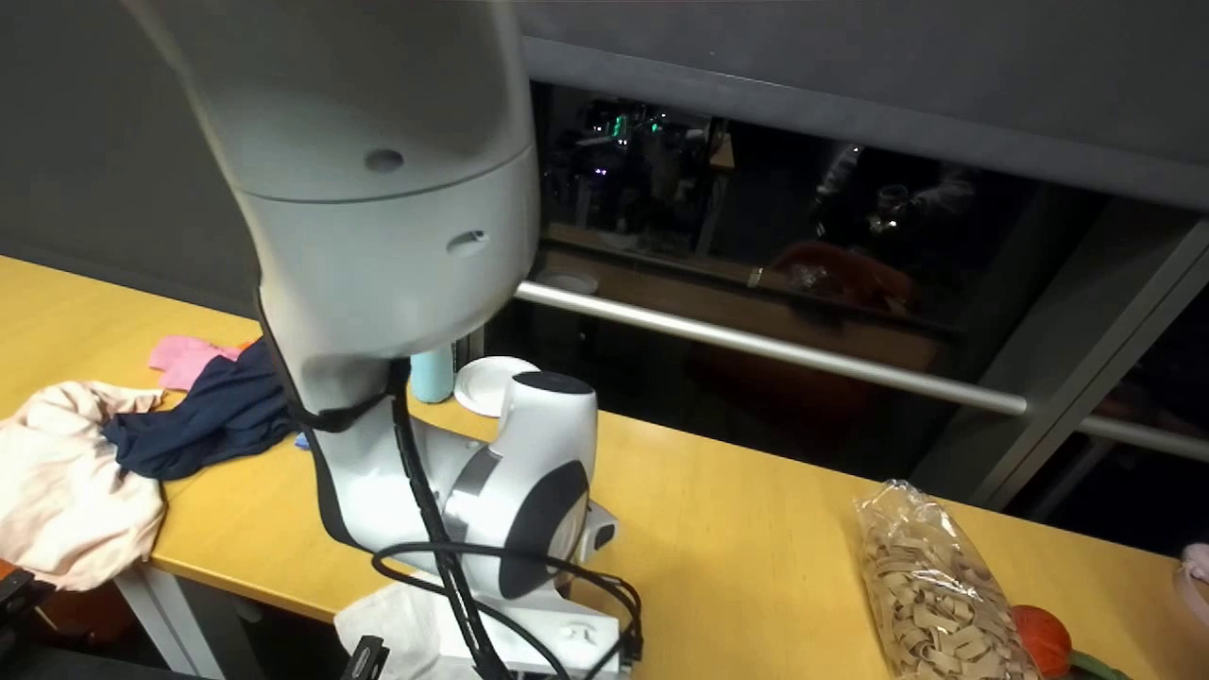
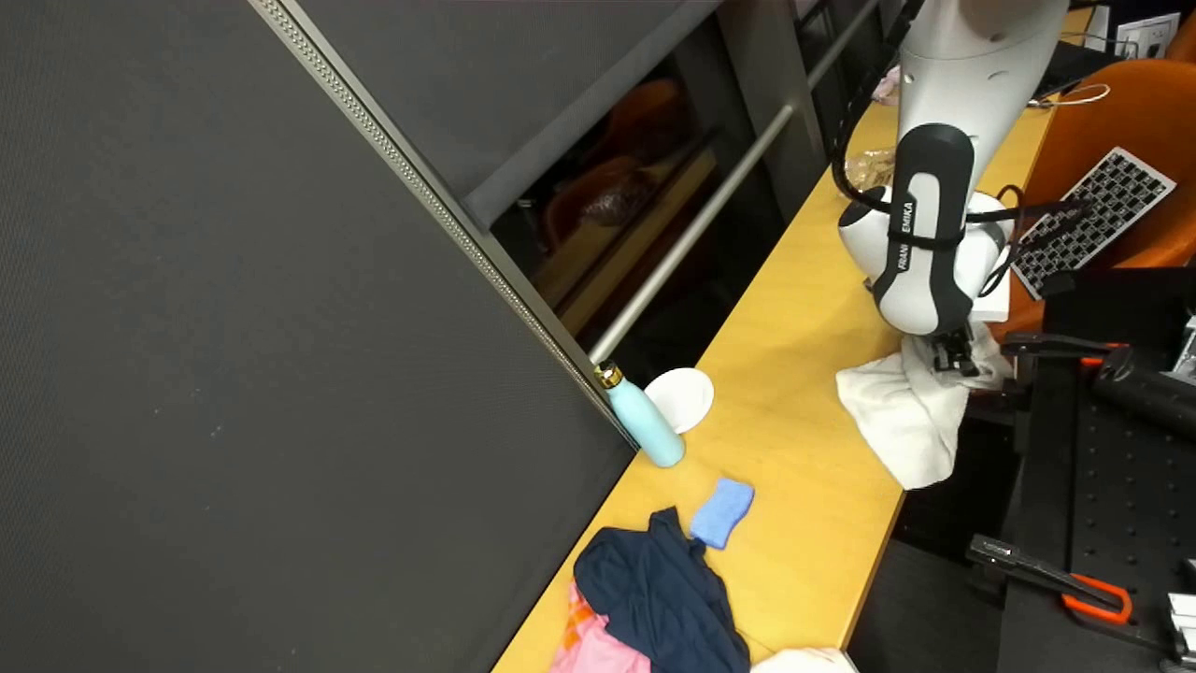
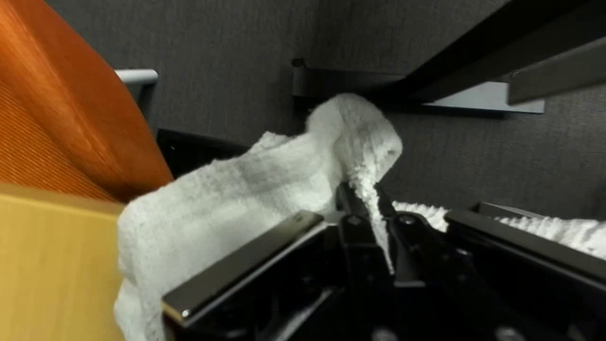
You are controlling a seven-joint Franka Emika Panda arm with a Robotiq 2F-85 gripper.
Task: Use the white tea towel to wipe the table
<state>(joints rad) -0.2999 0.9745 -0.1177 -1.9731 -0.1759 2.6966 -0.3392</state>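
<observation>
The white tea towel [image 2: 906, 411] is bunched at the front edge of the yellow table [image 2: 794, 449]. Part of it lies on the table, and part hangs over the edge. It also shows low in an exterior view [image 1: 392, 628], partly behind the arm and cable. In the wrist view my gripper [image 3: 363, 192] is shut on a fold of the towel [image 3: 213, 208], which is pinched between the black fingertips. There the fingertips are over the dark floor, beside the table edge [image 3: 52, 265]. In an exterior view the gripper [image 2: 953, 355] shows at the towel's upper part.
A light blue bottle [image 2: 645, 421], a white plate [image 2: 682, 397] and a blue sponge [image 2: 722, 512] are on the table. Navy cloth [image 2: 663, 589] and pink cloth [image 2: 598, 645] lie at one end. A pasta bag [image 1: 935, 586] lies farther along. Orange chairs [image 2: 1140, 121] stand beside the table.
</observation>
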